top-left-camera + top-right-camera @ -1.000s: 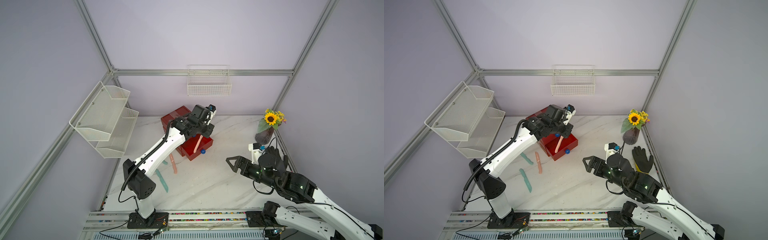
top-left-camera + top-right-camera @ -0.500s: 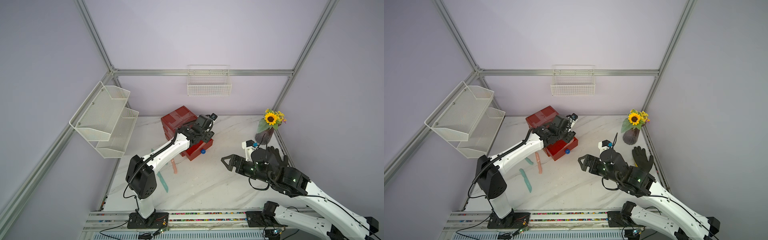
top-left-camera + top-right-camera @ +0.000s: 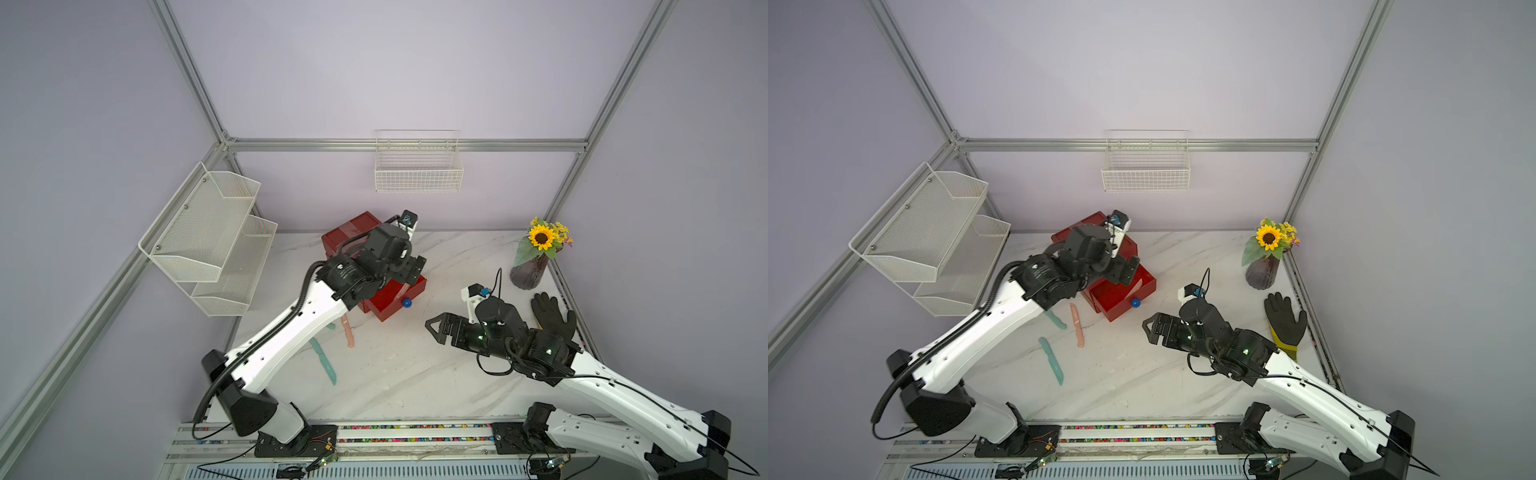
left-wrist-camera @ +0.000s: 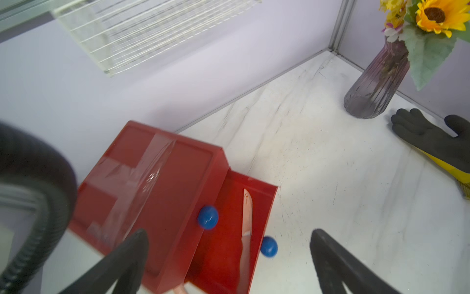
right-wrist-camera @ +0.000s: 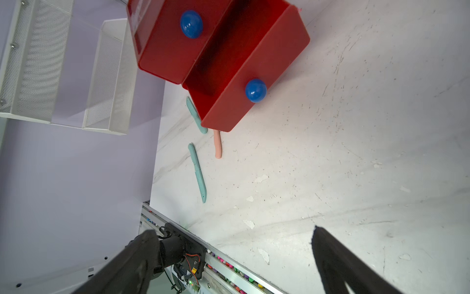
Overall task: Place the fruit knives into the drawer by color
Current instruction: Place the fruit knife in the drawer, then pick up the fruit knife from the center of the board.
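Left wrist, pink knife point(image 4: 246, 229) along drawer point(image 4: 267, 216) front wall (fingers point(image 4: 122, 259) apart)

Left fingers point(image 4: 330, 257) spread, right fingers point(image 5: 333, 257) spread

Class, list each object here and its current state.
drawer, pulled open
pink knife, inside drawer
second pink knife, on table
teal knife, on table
second teal knife, on table
left gripper, open, empty
right gripper, open, empty
vase, upright
glove, lying flat

Around the marble tabletop point(image 3: 1142, 374)
Sunflower vase point(image 3: 1262, 272) in the corner; black glove point(image 3: 1284, 320) beside it; wire basket point(image 3: 1145, 174) on the back wall
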`<state>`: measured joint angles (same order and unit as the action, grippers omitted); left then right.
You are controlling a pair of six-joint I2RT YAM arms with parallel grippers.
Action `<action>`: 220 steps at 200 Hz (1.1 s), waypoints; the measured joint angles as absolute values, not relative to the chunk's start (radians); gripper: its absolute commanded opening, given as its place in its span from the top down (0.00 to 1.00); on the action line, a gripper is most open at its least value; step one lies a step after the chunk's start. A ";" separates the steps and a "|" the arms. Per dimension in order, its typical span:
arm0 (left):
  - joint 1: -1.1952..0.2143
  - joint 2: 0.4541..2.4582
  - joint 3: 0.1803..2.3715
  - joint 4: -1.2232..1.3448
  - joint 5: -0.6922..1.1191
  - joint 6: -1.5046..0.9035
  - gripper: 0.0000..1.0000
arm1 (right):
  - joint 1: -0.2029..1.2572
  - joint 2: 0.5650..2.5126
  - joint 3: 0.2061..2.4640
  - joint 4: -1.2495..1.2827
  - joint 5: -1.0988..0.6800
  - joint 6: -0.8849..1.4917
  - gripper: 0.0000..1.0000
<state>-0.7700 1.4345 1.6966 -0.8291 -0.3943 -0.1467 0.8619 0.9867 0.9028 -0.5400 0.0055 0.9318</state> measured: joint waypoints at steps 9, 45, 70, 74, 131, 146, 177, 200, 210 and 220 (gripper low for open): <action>-0.748 1.349 1.655 -0.882 -0.397 -0.207 0.00 | 0.862 1.023 0.894 -0.504 -0.005 0.926 0.03; -0.548 1.074 1.416 -1.077 -0.347 -0.385 0.00 | 0.862 1.173 0.894 -0.355 -0.048 0.878 0.03; -0.380 1.055 1.285 -1.137 -0.232 -0.459 0.00 | 0.862 1.270 0.916 -0.287 -0.074 0.836 0.03; -0.358 1.066 1.266 -1.138 -0.209 -0.473 0.00 | 0.862 1.286 0.921 -0.276 -0.080 0.828 0.03; -0.237 1.372 1.102 -1.010 0.053 -0.611 0.13 | 0.847 1.350 0.953 -0.199 -0.115 0.778 0.03; -0.236 1.459 1.111 -0.972 0.094 -0.612 0.15 | 0.833 1.338 0.953 -0.197 -0.123 0.772 0.03; -0.236 1.591 1.117 -0.920 0.121 -0.615 0.33 | 0.793 1.271 0.932 -0.190 -0.126 0.769 0.03; -0.236 1.637 1.113 -0.893 0.131 -0.618 0.42 | 0.770 1.213 0.902 -0.187 -0.126 0.768 0.03; -0.236 1.647 1.107 -0.874 0.135 -0.619 0.42 | 0.760 1.194 0.892 -0.187 -0.126 0.768 0.02; -0.236 1.655 1.096 -0.857 0.135 -0.620 0.41 | 0.752 1.180 0.884 -0.186 -0.127 0.768 0.03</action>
<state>-0.2359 1.6554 1.0958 -0.8570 0.1352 -0.6201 0.7521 1.1805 0.8845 -0.1864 -0.1272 0.7685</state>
